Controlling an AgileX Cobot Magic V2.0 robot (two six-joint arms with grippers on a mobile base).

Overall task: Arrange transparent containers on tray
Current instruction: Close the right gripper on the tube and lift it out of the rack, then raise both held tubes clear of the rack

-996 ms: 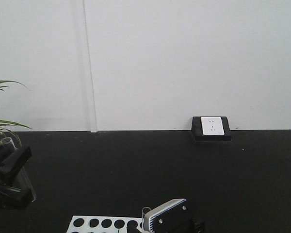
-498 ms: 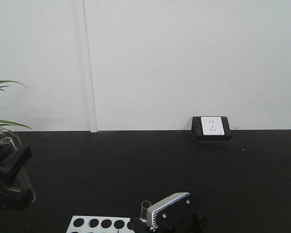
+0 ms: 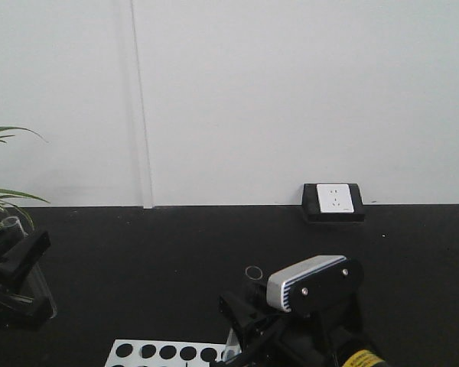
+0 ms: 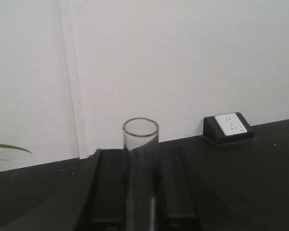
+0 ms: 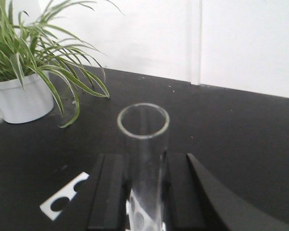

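Two transparent containers show, both clear glass tubes. One tube (image 4: 140, 144) stands upright between the black fingers of my left gripper (image 4: 140, 192), which is shut on it. That gripper (image 3: 15, 256) is at the far left of the front view, with the tube's rim (image 3: 11, 223) just above it. My right gripper (image 5: 144, 192) is shut on the second tube (image 5: 143, 139), rim up. In the front view this gripper (image 3: 249, 306) hangs at bottom centre above the rack, its tube's rim (image 3: 254, 271) showing. The tray is the white rack with round holes.
A white test tube rack (image 3: 164, 353) with round holes lies on the black table under the right arm; its corner (image 5: 62, 197) also shows in the right wrist view. A potted plant (image 5: 24, 72) stands at the left. A wall socket block (image 3: 334, 201) sits at the back.
My right gripper has risen and shifted right, carrying its tube up from the rack. The left gripper and its tube have not moved.
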